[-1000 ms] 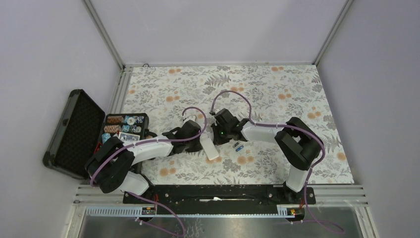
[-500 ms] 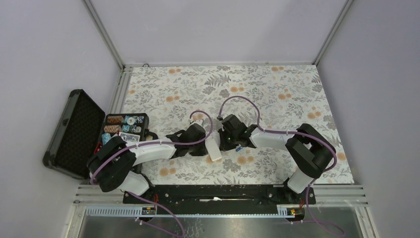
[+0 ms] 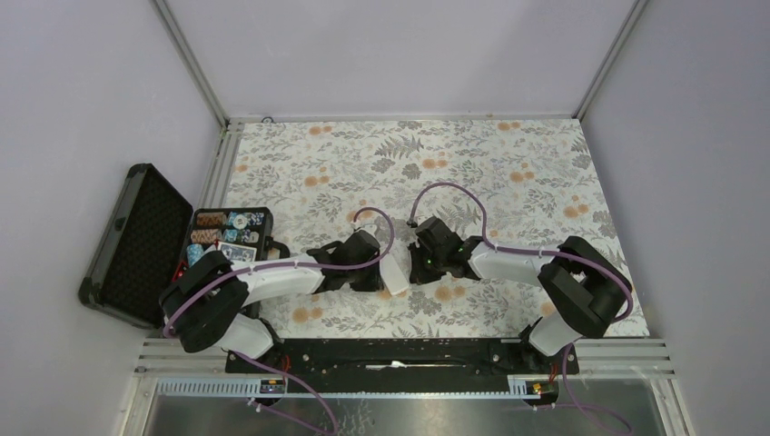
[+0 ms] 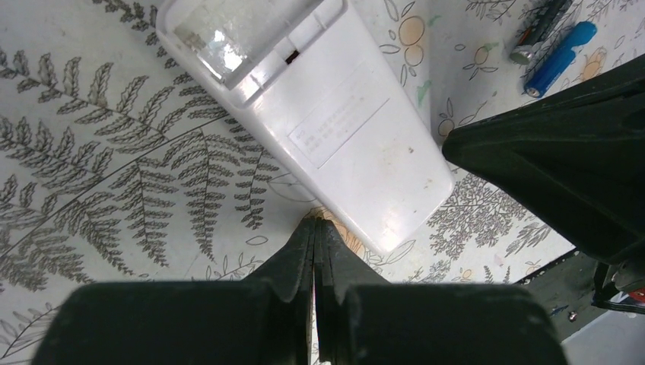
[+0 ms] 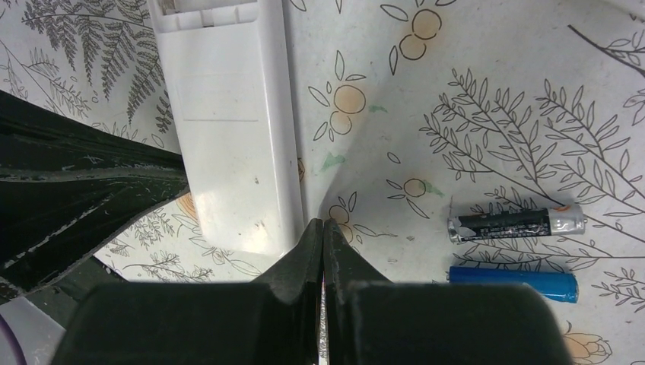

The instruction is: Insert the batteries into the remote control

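Observation:
The white remote control (image 3: pixel 393 275) lies back up on the floral mat, between my two grippers. Its battery bay (image 4: pixel 228 34) is open and looks empty. My left gripper (image 4: pixel 316 223) is shut and empty, its tips against the remote's left long edge near its end. My right gripper (image 5: pixel 323 225) is shut and empty, its tips against the remote's (image 5: pixel 228 129) other long edge. The batteries, one dark (image 5: pixel 517 223) and one blue (image 5: pixel 513 282), lie side by side on the mat just right of my right gripper. In the top view my right arm hides them.
A black case (image 3: pixel 227 234) with poker chips and cards stands at the mat's left edge, its lid (image 3: pixel 136 243) open over the side. The arms' base rail (image 3: pixel 399 350) runs along the near edge.
Both grippers have moved toward the near edge and to the right. The remote has shifted slightly. My right arm now covers the batteries in the top view.

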`<state>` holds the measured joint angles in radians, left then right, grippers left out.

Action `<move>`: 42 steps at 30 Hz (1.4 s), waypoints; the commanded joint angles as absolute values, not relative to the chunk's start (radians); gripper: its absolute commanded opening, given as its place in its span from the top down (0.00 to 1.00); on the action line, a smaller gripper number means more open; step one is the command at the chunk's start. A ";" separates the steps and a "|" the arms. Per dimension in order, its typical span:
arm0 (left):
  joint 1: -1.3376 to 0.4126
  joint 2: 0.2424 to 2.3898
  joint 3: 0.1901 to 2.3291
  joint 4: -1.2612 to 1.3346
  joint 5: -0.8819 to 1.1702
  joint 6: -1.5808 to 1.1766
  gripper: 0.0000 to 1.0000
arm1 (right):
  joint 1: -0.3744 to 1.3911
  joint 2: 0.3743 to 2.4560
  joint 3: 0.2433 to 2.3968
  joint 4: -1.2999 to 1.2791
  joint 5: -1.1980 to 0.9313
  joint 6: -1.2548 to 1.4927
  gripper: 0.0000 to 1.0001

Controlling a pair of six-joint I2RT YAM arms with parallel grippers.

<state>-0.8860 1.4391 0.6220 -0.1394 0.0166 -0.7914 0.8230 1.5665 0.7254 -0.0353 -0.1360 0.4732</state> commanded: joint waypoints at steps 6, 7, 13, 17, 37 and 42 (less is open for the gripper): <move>-0.890 1.352 0.611 -0.266 -0.095 -0.784 1.00 | 0.838 1.530 0.743 -0.070 -0.055 0.456 1.00; -0.891 1.350 0.612 -0.267 -0.098 -0.782 1.00 | 0.838 1.536 0.753 -0.073 -0.049 0.450 1.00; -0.891 1.384 0.627 -0.245 -0.096 -0.781 1.00 | 0.837 1.599 0.812 -0.068 -0.086 0.427 1.00; -0.889 1.425 0.650 -0.231 -0.100 -0.774 1.00 | 0.839 1.629 0.818 -0.031 -0.139 0.437 1.00; -0.905 1.452 0.660 -0.175 -0.005 -0.779 1.00 | 0.928 1.611 0.734 0.051 -0.166 0.504 1.00; -0.928 1.448 0.660 -0.185 0.020 -0.779 1.00 | 0.952 1.582 0.710 0.051 -0.146 0.532 1.00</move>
<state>-0.8913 1.4460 0.6548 -0.2111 -0.0563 -0.7795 0.8909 1.6001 0.7399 0.0341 -0.0967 0.4793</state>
